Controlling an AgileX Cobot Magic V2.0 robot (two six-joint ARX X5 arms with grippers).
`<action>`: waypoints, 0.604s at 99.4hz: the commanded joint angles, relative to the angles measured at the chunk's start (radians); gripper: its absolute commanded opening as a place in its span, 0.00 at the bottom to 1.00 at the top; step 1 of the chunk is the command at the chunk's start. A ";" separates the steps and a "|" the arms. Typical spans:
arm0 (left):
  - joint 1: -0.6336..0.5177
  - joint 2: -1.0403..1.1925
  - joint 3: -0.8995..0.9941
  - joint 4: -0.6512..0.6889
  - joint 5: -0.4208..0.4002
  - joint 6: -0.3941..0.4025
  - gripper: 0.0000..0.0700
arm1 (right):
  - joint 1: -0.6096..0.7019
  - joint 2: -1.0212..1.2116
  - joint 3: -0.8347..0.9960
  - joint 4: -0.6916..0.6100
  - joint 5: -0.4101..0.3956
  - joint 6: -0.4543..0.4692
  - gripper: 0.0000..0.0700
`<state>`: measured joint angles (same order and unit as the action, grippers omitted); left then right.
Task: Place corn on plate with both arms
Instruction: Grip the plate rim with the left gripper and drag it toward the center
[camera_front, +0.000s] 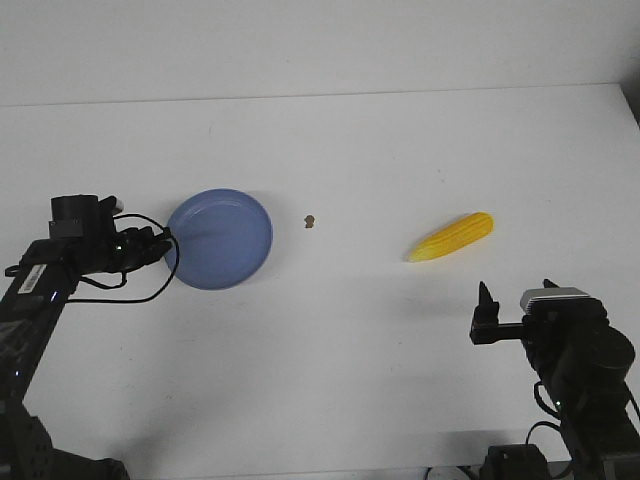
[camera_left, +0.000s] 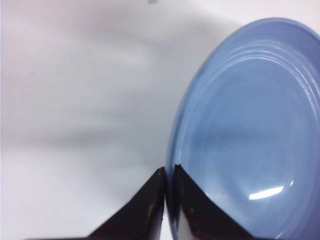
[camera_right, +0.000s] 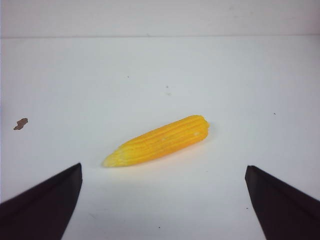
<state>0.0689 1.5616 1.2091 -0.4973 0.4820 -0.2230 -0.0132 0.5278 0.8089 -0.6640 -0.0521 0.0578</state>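
The blue plate (camera_front: 220, 238) lies left of centre on the white table. My left gripper (camera_front: 165, 240) is at its left edge, shut on the rim; in the left wrist view the two black fingers (camera_left: 150, 200) pinch the rim of the plate (camera_left: 250, 125) between them. The yellow corn (camera_front: 452, 237) lies on the table right of centre, its tapered tip pointing toward the plate. My right gripper (camera_front: 516, 292) stands open a little nearer the front edge than the cob, apart from it. In the right wrist view the corn (camera_right: 160, 140) lies just beyond the wide-open gripper (camera_right: 163, 167).
A tiny brown speck (camera_front: 310, 220) sits on the table between plate and corn, and shows in the right wrist view as the speck (camera_right: 20, 123). A black cable (camera_front: 140, 295) loops by the left arm. The table's back edge (camera_front: 320, 95) runs behind.
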 joint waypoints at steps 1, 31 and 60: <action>-0.019 -0.006 0.023 -0.024 0.016 0.025 0.01 | 0.001 0.002 0.018 0.010 -0.001 0.006 1.00; -0.206 -0.016 0.008 -0.105 0.016 0.084 0.01 | 0.001 0.002 0.018 0.013 -0.001 0.006 1.00; -0.347 0.013 -0.095 -0.029 0.016 0.095 0.01 | 0.001 0.002 0.018 0.013 -0.001 0.006 1.00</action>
<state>-0.2752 1.5475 1.1145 -0.5434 0.4896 -0.1398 -0.0132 0.5278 0.8089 -0.6617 -0.0521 0.0578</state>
